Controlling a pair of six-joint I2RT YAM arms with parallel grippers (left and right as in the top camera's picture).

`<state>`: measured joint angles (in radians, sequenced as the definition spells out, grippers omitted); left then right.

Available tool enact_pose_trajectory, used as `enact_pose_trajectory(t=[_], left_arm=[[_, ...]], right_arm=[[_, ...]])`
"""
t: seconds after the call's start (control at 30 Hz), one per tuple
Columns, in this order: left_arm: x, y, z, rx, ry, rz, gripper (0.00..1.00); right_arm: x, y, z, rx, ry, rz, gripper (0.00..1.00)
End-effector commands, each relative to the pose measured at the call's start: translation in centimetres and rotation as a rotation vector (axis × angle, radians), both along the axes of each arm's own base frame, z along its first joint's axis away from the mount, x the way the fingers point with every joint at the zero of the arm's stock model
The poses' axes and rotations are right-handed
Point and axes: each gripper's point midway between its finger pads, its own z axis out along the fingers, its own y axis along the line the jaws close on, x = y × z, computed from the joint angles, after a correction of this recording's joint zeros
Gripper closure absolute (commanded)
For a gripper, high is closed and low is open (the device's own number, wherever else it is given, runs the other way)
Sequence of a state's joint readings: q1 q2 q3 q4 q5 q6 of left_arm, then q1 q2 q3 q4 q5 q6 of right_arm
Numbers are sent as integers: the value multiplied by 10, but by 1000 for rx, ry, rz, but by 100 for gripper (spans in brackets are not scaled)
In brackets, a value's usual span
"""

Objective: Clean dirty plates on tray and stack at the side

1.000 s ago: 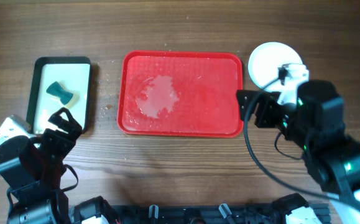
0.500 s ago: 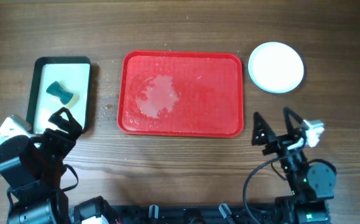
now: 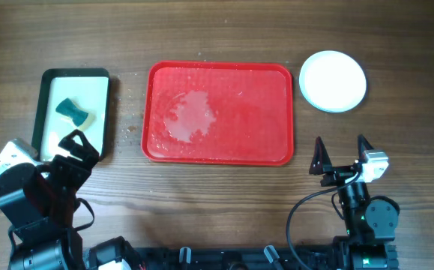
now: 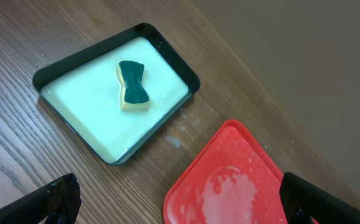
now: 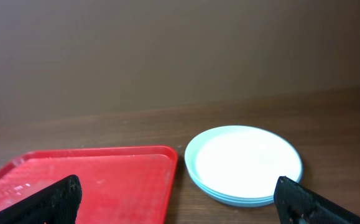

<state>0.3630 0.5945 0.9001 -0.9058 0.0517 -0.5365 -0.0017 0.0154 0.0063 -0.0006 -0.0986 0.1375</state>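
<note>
Wooden bench (image 3: pixel 396 30), from above: at far left the left pincer (image 4: pixel 178 186) hangs high, fingers spread wide with nothing between them. It sits just short of the dark-rimmed cream pan (image 3: pixel 93 90), where a green-backed sponge (image 3: pixel 75 112) lies, parked there, by the look of it, because the wiping is done. In the middle the red tray (image 3: pixel 261 112) sits bare of crockery, with a wet smear (image 3: pixel 194 112) across its left half. To its right, apart from the tray, the plates (image 3: pixel 333 81) rest in one neat stack. A white one is on top with pale blue rims beneath; how many lie under it the views do not settle. The right pincer (image 3: pixel 340 150) hovers near the bench's front edge, fingers splayed and empty, clear of the stack. The stance suggests the job is finished, or all but.
</note>
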Motion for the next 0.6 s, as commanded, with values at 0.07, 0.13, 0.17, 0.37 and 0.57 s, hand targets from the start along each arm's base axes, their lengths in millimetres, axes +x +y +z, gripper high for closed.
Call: enact_pose_trajectory(t=[0.07,0.13,0.17,0.37,0.57], left_arm=[[0,-1,0,-2,-3,-6,0],[0,-1,0,-2,-3,-6,0],[0,-1,0,-2,-3,-6,0],[0,-1,0,-2,-3,-6,0],[0,-1,0,-2,-3,-6,0]], right_arm=[[0,-4,2,-48,-15,-21,0],[0,-4,0,-48,-4,-20,0],[1,-5,-2,-68,2,-28,0],[1,-5,-2,-137,-5,-26,0],[1,-5,-2,-137,-6,-27,0]])
